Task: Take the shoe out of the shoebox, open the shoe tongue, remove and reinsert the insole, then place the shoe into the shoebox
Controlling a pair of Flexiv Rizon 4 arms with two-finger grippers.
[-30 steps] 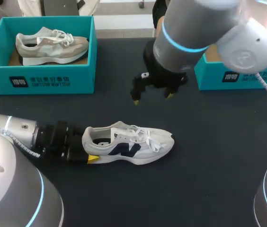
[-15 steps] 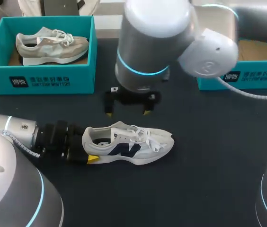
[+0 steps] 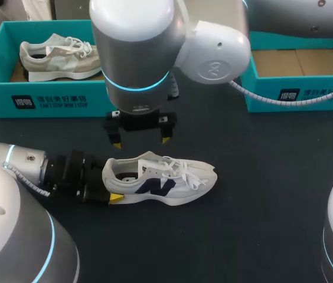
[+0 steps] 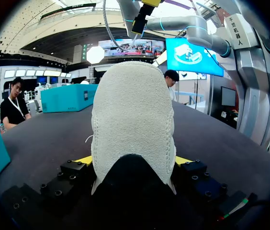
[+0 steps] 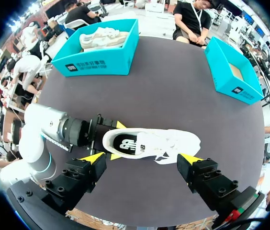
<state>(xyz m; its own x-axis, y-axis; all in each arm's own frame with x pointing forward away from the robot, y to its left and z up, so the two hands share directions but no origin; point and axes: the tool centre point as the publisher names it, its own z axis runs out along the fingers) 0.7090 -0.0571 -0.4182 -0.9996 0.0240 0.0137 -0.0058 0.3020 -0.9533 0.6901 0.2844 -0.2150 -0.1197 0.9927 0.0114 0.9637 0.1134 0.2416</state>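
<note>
White shoe (image 3: 160, 180), navy side logo (image 3: 154, 187), heel (image 3: 111, 170) in grip of left hand (image 3: 108, 186); right hand (image 3: 141, 141) wide above.

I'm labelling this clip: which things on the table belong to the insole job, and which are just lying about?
In the job: white shoe, gripped at the heel by the left hand; open right hand above it; empty shoebox.
Lying about: second shoebox; beige shoe inside it.
</note>
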